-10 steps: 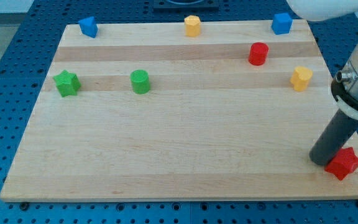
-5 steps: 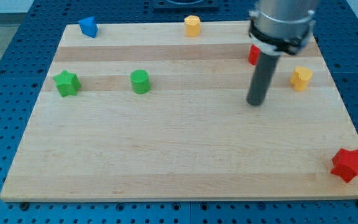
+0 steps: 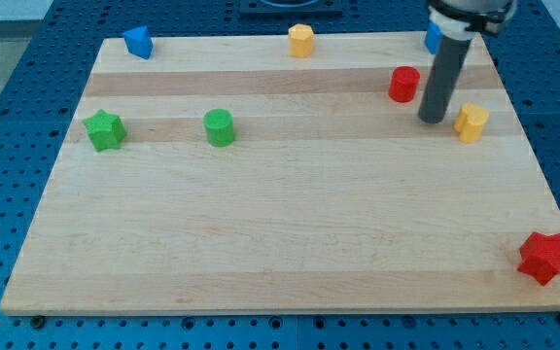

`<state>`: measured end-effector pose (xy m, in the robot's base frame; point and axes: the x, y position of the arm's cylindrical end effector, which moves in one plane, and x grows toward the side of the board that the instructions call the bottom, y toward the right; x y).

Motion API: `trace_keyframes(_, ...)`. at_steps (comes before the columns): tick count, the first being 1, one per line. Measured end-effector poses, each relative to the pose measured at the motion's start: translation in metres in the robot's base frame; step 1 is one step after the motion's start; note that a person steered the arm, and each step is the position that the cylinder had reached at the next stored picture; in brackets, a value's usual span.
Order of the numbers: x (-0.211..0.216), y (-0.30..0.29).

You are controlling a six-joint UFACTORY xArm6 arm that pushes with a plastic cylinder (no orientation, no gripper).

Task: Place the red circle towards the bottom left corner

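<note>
The red circle stands near the top right of the wooden board. My tip rests on the board just right of and a little below the red circle, with a small gap between them. The tip is left of a yellow block. The rod rises toward the view's top and partly hides a blue block.
A red star lies at the bottom right corner. A green star and a green circle sit at the left. A blue block and a yellow block sit along the top edge.
My tip has moved from beside the red star at the bottom right up to the middle right, then right and up to beside the red circle. The red star moved slightly to the right; no other block moved.
</note>
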<state>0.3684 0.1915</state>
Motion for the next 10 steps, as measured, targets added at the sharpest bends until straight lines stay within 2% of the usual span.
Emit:
trace_keyframes(2, -0.042, 0.002)
trace_keyframes(4, -0.042, 0.002)
trace_keyframes(5, -0.055, 0.001)
trace_keyframes(6, -0.086, -0.015)
trace_keyframes(7, -0.083, -0.028)
trace_keyframes(10, -0.007, -0.028)
